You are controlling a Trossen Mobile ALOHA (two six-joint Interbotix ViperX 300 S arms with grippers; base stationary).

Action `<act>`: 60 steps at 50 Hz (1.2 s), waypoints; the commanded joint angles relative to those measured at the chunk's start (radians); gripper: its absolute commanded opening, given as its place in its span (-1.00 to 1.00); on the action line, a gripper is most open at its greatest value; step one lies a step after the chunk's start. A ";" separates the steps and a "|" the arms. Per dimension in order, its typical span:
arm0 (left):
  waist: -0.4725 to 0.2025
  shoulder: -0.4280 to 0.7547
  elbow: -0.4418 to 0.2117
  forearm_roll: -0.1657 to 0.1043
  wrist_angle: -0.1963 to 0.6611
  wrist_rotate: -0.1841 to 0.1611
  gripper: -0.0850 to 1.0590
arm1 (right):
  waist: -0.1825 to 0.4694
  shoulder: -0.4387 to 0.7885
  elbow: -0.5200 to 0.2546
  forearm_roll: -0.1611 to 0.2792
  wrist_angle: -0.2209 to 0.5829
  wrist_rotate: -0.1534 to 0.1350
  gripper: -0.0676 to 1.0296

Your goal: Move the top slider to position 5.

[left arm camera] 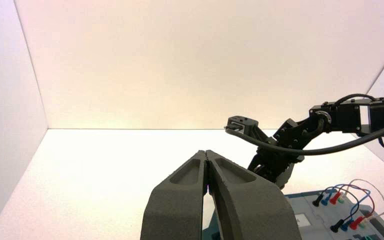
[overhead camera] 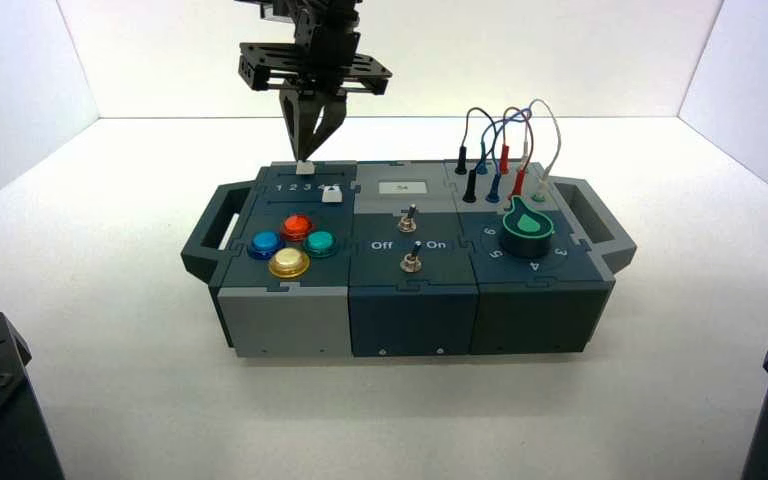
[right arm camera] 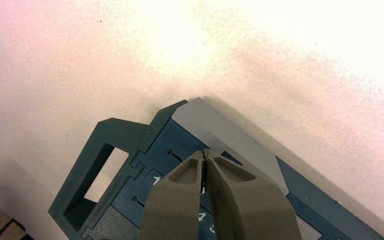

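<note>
Upper left of the high view, right gripper (overhead camera: 303, 158) is closed at the top slider (overhead camera: 305, 168); can't tell if touching. Step looks like lining up the push. Next: slide it frame-right to the 5 (right arm camera: 212, 229). Left gripper (left arm camera: 206, 153) parked lower left, closed, empty.

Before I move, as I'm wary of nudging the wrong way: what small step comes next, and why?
I'd ease the right gripper gently toward the robot's right: its closed tips appear to be at the top slider, and the digits rise that way toward 5.
</note>
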 commanded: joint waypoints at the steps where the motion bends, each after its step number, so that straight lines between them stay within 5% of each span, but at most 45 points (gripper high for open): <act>1: 0.002 0.014 -0.015 0.000 -0.008 0.000 -0.91 | 0.000 -0.025 -0.009 0.002 -0.005 0.005 -0.92; 30: 0.003 0.015 -0.015 0.000 -0.009 0.000 -0.91 | 0.023 -0.021 -0.049 0.018 0.005 0.020 -0.92; 60: 0.003 0.014 -0.017 0.002 -0.011 0.002 -0.91 | 0.032 -0.034 0.006 0.034 0.011 0.041 -0.92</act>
